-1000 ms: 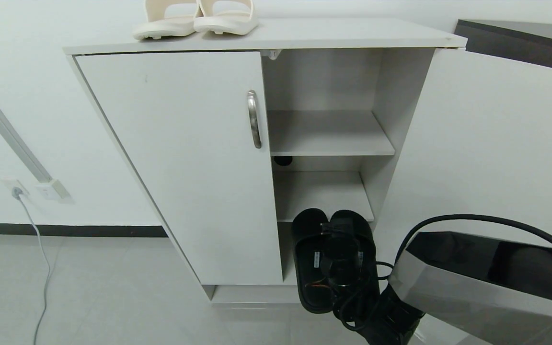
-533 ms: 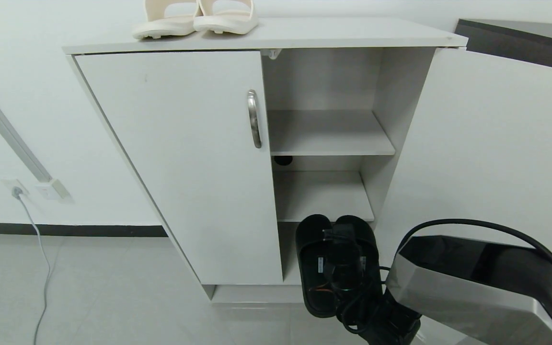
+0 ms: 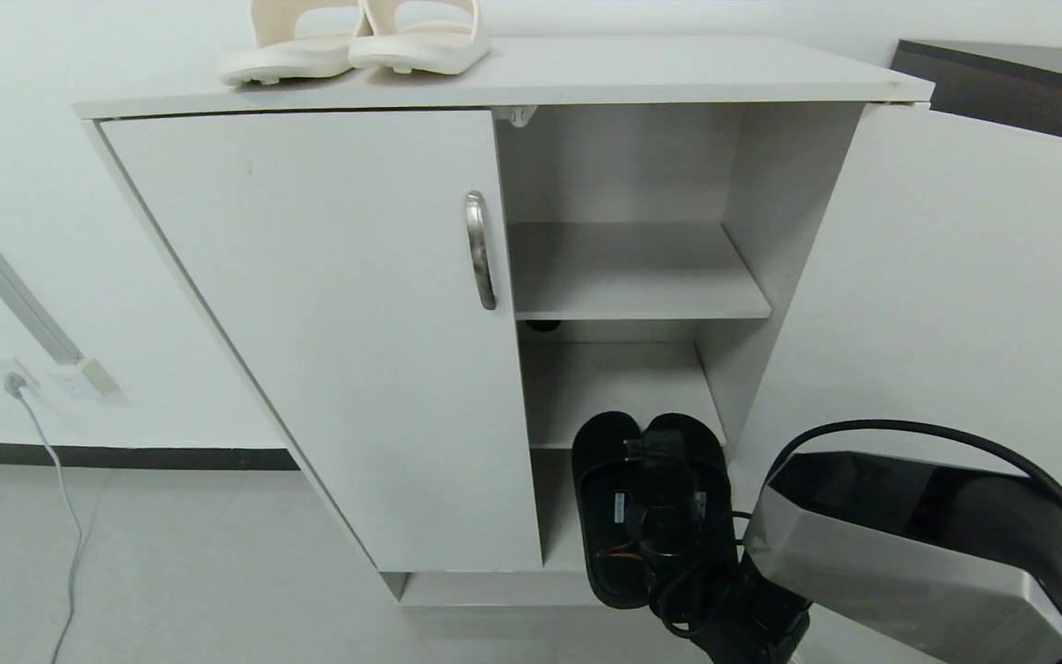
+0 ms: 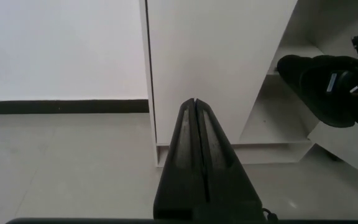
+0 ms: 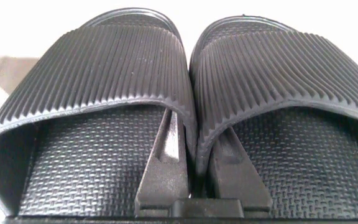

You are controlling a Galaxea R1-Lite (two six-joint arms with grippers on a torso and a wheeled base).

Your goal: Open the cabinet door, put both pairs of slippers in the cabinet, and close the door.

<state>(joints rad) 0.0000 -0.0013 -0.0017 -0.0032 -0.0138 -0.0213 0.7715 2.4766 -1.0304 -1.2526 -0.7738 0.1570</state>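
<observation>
Since the earlier frame the whole head view has shifted and the cabinet (image 3: pixel 678 69) sits larger, which is a camera move; against it, the black slippers (image 3: pixel 614 516) overlap the front edge of the middle shelf (image 3: pixel 614 387) slightly more. The right end effector (image 3: pixel 658 521) grips the black pair with one finger inside each slipper, pinching the two adjoining inner walls together. The pair hangs toes-first at the mouth of the open right half, between the closed left door (image 3: pixel 310 323) and the swung-out right door (image 3: pixel 955 277); whether it has crossed the front edge cannot be told. The left end effector (image 4: pixel 194 124), fingers pressed together on nothing, hangs low before the closed door. The cream slippers (image 3: pixel 356 41) rest at the left end of the cabinet top. To place the pair well, keep the soles level and drive straight in, clear of the shelf edge and the door's free edge. Release only once both soles lie flat, and withdraw along the same line so the fingers do not snag the straps.
</observation>
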